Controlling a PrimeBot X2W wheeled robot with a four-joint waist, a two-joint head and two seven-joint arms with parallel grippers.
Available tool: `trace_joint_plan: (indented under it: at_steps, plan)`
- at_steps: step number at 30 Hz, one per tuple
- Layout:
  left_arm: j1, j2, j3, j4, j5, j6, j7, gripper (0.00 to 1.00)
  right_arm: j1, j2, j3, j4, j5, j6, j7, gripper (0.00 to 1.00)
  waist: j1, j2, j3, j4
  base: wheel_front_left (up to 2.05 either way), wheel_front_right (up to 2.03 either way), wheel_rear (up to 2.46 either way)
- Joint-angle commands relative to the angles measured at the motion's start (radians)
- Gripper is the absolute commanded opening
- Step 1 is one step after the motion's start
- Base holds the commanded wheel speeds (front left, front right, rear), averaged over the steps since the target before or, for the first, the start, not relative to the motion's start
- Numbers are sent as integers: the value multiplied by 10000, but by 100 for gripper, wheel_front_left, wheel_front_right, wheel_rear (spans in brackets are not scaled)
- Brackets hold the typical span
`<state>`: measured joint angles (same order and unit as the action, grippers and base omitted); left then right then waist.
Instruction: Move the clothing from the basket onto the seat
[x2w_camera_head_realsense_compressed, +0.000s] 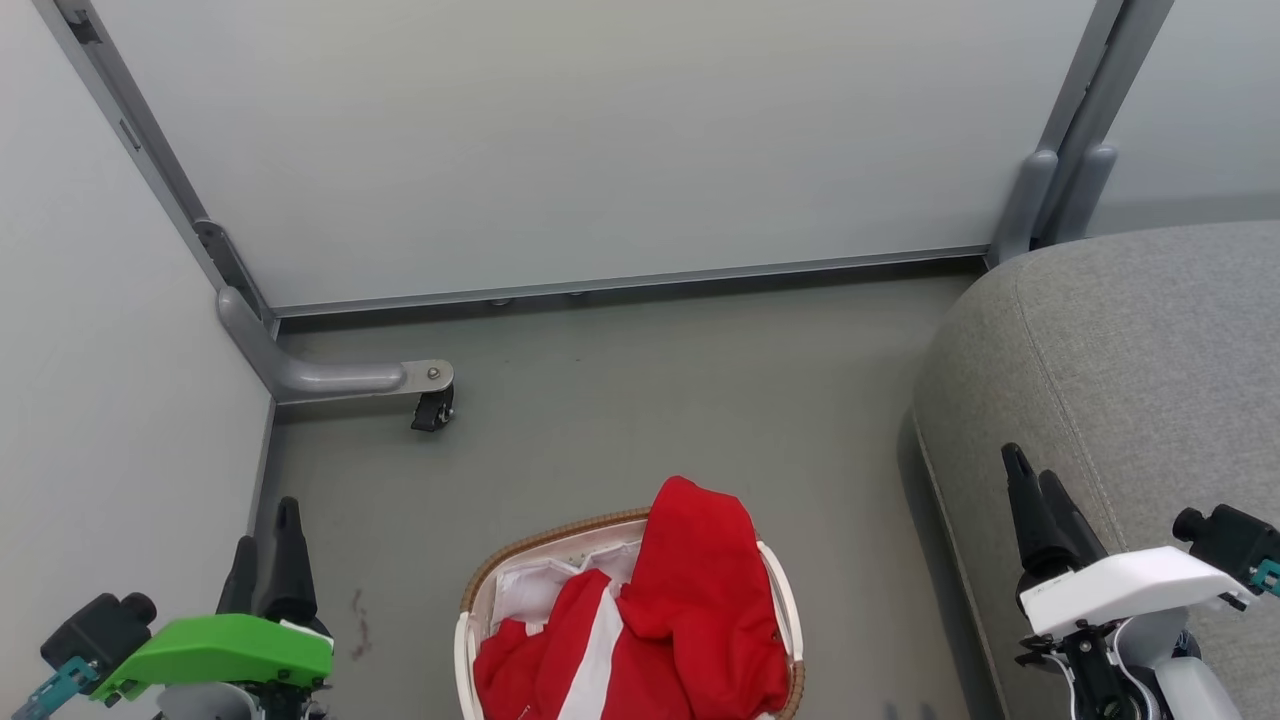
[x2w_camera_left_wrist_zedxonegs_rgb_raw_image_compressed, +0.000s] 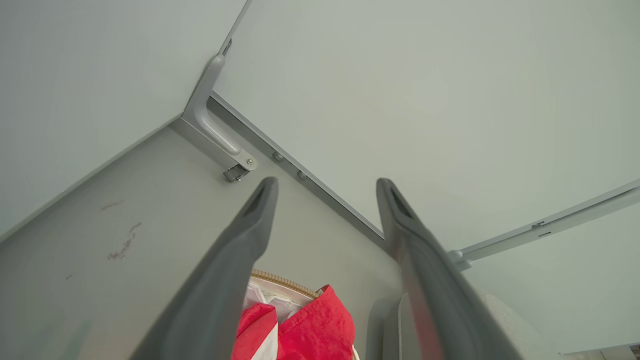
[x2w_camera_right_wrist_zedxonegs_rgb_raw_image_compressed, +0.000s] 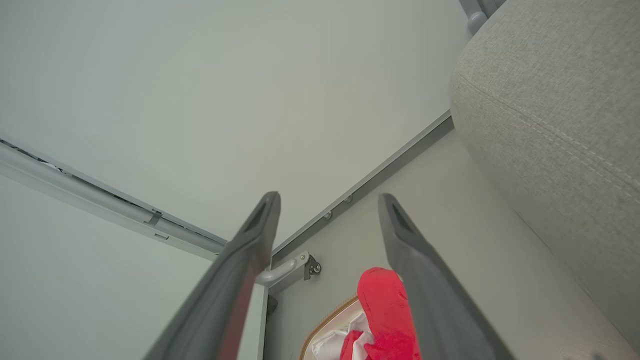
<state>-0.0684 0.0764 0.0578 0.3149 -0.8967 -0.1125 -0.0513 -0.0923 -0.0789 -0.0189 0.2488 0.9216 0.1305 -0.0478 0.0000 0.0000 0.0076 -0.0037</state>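
Observation:
The red clothing (x2w_camera_head_realsense_compressed: 680, 610) with a white stripe is heaped in the white basket (x2w_camera_head_realsense_compressed: 520, 565) on the floor, one piece draped over the far rim. The basket's brown woven rim and white liner show at its left. The grey seat (x2w_camera_head_realsense_compressed: 1130, 360) bulks at the right. My left gripper (x2w_camera_head_realsense_compressed: 265, 545) hangs open at the lower left, apart from the basket, nothing between its fingers. My right gripper (x2w_camera_head_realsense_compressed: 1035, 480) is open over the seat's left side. The left wrist view catches the clothing (x2w_camera_left_wrist_zedxonegs_rgb_raw_image_compressed: 315, 325) low between the fingers; the right wrist view shows clothing (x2w_camera_right_wrist_zedxonegs_rgb_raw_image_compressed: 385, 310) and seat (x2w_camera_right_wrist_zedxonegs_rgb_raw_image_compressed: 560, 110).
Pale partition panels wall in the grey floor at the back and left. A grey metal foot with a black castor (x2w_camera_head_realsense_compressed: 432, 408) sticks out from the left corner. Another grey post (x2w_camera_head_realsense_compressed: 1050, 200) stands behind the seat. A reddish stain (x2w_camera_head_realsense_compressed: 358, 620) marks the floor left of the basket.

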Motion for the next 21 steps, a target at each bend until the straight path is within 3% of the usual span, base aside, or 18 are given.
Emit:
trace_joint_plan:
  at_steps: [1,21]
  plan:
    - [-147,147,-88,-10,493,61,-109,100,-228,-130,74,-77,-460,1,-140,100,0,0,-1,5,0,0,0]
    - [9,310,-813,616,3295,354,-786,100,-213,-150,526,464,-3635,2,-828,100,0,0,-23,-14,0,0,0]
